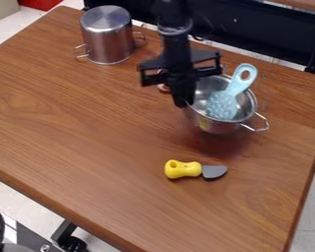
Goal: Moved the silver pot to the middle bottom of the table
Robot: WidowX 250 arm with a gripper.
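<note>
The gripper [183, 104] looks pinched narrow on the silver pot's [217, 127] rim; gripping seems done; carrying it to the table's [114, 189] bottom middle remains.

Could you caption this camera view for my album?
Black pincer at the rim of a silver pot holding a blue utensil, with a yellow-handled knife on the wooden table.

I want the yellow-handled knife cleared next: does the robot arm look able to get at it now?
Probably yes: the knife lies uncovered on the table, but the gripper is at the rim of the silver pot holding the blue brush and would likely need to leave it first.
</note>
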